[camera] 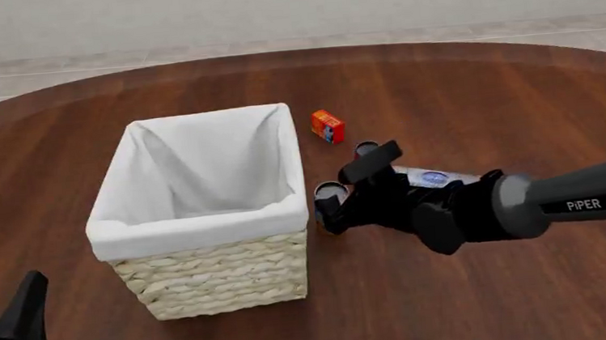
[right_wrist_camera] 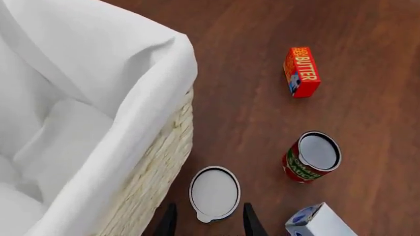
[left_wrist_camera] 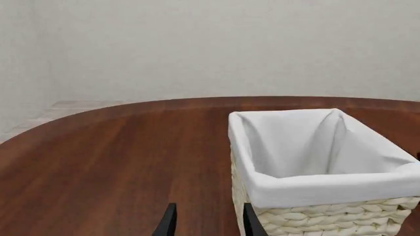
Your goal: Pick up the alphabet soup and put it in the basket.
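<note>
Alphabet soup [right_wrist_camera: 214,192] stands just ahead of open right tool [right_wrist_camera: 206,223]

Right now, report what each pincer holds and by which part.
Nothing is held. The right pincer is open, hovering above the alphabet soup beside the basket. The left pincer is open and empty.

Setting: we record a simulated tabletop scene, not a real room; we note a rounded dark wood surface [camera: 470,84], bare pale walls [left_wrist_camera: 196,44], light tiled floor [camera: 271,46], flat rendered lighting
</note>
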Controlling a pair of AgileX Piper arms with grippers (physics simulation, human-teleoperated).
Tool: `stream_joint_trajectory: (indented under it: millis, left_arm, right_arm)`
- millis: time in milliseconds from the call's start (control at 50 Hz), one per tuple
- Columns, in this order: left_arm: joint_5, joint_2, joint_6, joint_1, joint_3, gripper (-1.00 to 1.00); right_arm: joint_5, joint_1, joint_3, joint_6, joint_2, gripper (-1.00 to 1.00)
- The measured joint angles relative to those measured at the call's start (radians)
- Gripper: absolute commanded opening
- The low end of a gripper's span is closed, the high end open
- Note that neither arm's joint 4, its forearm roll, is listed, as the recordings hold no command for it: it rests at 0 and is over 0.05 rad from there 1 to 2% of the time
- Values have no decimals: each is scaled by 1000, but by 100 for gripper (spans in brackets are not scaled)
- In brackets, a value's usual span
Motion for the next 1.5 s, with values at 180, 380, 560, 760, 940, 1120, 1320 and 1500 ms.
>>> stream_joint_trajectory:
  millis: [180, 380, 560, 760, 940, 1120, 1320, 1500]
  left_arm:
    - [0, 0, 0, 0, 0, 100]
    - [0, 0, 0, 0, 0, 100]
    - [0, 0, 0, 0, 0, 100]
    - [0, 0, 0, 0, 0, 100]
    - [0, 0, 0, 0, 0, 100]
    - [0, 0, 0, 0, 0, 100]
    - [0, 0, 0, 0, 0, 100]
    - [0, 0, 0, 0, 0, 100]
  right_arm:
    - [-5, 1, 5, 1, 16, 100]
    - [-9, 1, 8, -1, 37, 100]
    - [-8, -5, 5, -6, 47, 100]
    - [-1, -16, -15, -15, 60, 100]
    - [4, -20, -34, -20, 73, 100]
    - [4, -18, -43, -20, 83, 100]
    - [4, -11, -51, -20, 92, 100]
    - [4, -9, -54, -30, 93, -100]
